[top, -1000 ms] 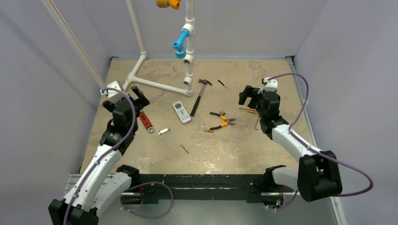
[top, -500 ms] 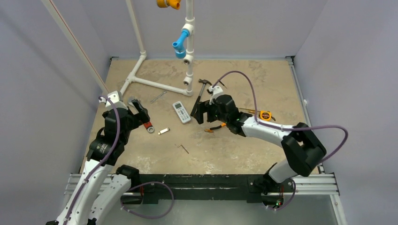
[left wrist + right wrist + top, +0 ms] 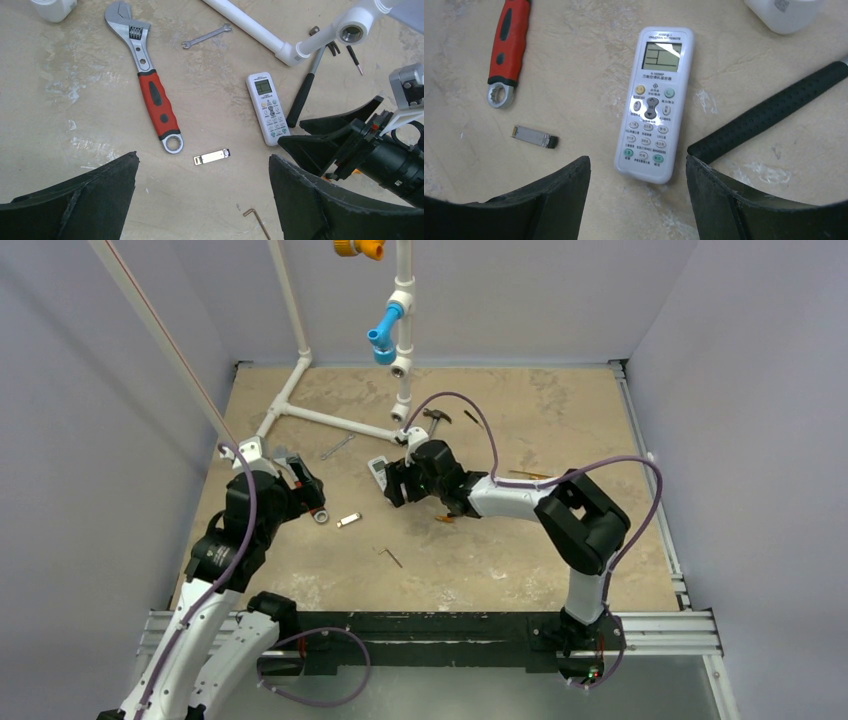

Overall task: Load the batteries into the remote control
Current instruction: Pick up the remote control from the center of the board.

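The white remote control (image 3: 654, 102) lies face up on the table, screen at its far end. It also shows in the left wrist view (image 3: 267, 107). In the top view only its far end (image 3: 377, 466) shows, beside my right gripper (image 3: 393, 483). My right gripper (image 3: 637, 162) is open and empty. It hovers over the remote's near end, one finger on each side and apart from it. My left gripper (image 3: 203, 157) is open and empty, above the table left of the remote (image 3: 307, 483). The batteries are out of view.
A red-handled wrench (image 3: 152, 90) and a small silvery metal piece (image 3: 212, 157) lie left of the remote. A black-handled hammer (image 3: 774, 112) lies close on its right. White pipework (image 3: 330, 418) stands behind. An Allen key (image 3: 390, 557) and orange-handled pliers (image 3: 447, 518) lie nearer.
My right arm has swung from the right side of the table leftward, and its gripper is over the remote. My left gripper has shifted slightly nearer and to the right.
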